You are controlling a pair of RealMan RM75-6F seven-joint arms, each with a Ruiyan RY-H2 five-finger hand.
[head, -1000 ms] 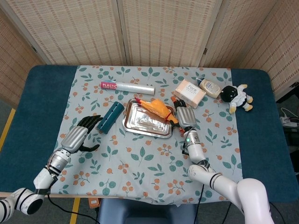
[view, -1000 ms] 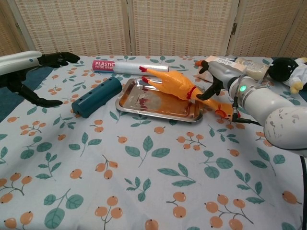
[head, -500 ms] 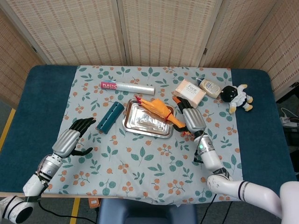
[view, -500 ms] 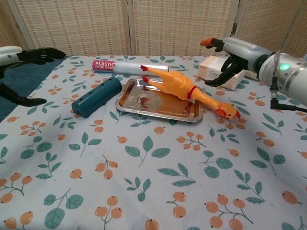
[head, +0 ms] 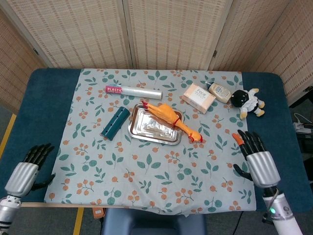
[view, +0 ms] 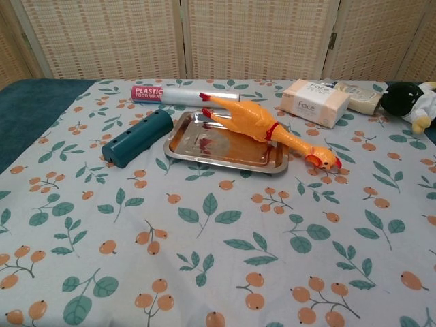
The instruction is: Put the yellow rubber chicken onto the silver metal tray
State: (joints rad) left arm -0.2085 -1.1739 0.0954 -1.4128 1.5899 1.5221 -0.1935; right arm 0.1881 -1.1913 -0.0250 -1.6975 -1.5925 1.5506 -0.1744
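Observation:
The yellow rubber chicken [head: 168,116] [view: 255,122] lies slantwise across the silver metal tray [head: 146,128] [view: 211,146]. Its body rests over the tray's right part, and its head and neck hang past the tray's right rim onto the cloth. My left hand [head: 27,169] sits low at the table's near left corner, empty, fingers apart. My right hand [head: 257,159] is at the near right, also empty with fingers spread. Neither hand shows in the chest view.
A teal cylinder [head: 115,123] lies left of the tray. A plastic wrap roll [head: 133,91] lies behind it. A Face box [head: 198,97], a small packet [head: 221,91] and a plush toy [head: 248,102] sit at the back right.
Both hands have drawn back toward me to the table's near corners, leaving the chest view. The right hand moved away from the chicken, which stays lying across the tray.

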